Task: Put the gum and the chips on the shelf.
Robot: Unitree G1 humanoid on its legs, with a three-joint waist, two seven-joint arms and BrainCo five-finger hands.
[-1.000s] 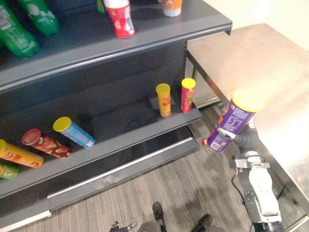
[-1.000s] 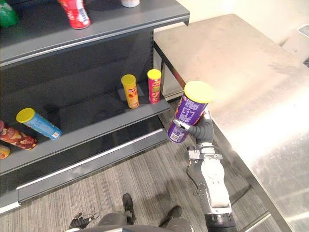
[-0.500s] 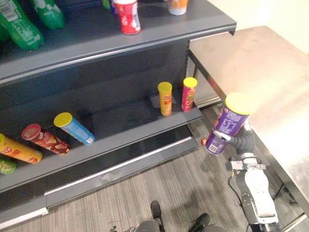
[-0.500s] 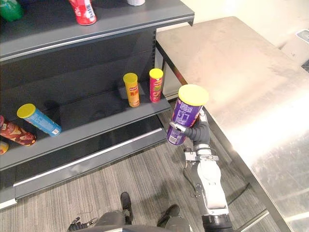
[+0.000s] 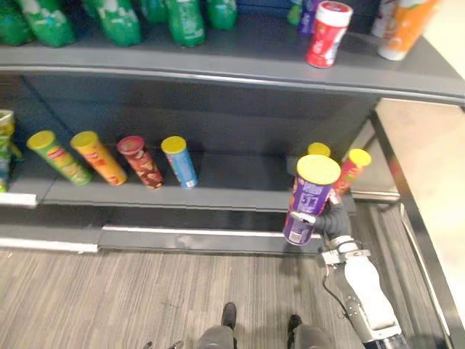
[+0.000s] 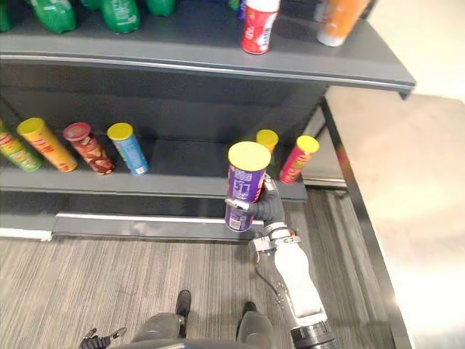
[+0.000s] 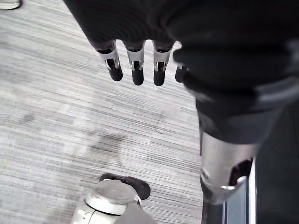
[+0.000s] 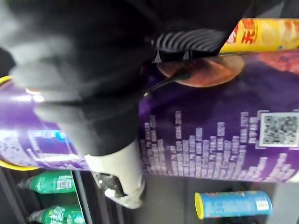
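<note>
Purple chips can [image 6: 243, 186] gripped upright in raised right hand [image 6: 272, 208] before shelf [image 6: 182, 182]

We log the purple chips can [image 5: 308, 200], centre right: purple body, yellow lid, white block-bar pattern, black-and-white square code. Right hand [image 5: 333, 218]: dark ribbed cover. Left hand [image 7: 136, 59]: silver fingers, dark tips, black cover. Shelf [image 5: 240, 67]: dark grey, paler front edge. Upper left, green bottles [image 5: 116, 18] with white labels. Upper right, red can [image 5: 325, 35] with white lid, and an orange bottle [image 5: 404, 29]. Lower board, from the left: green can [image 5: 62, 160], orange can, red patterned can and blue can [image 5: 182, 166], all yellow-lidded except the red-lidded, red patterned can [image 5: 143, 166]. Centre right: yellow can [image 6: 267, 139], pink-red can [image 5: 351, 169], yellow lids. Floor [image 5: 109, 291]: grey, finely streaked. Desk [image 6: 429, 189]: pale beige.
</note>
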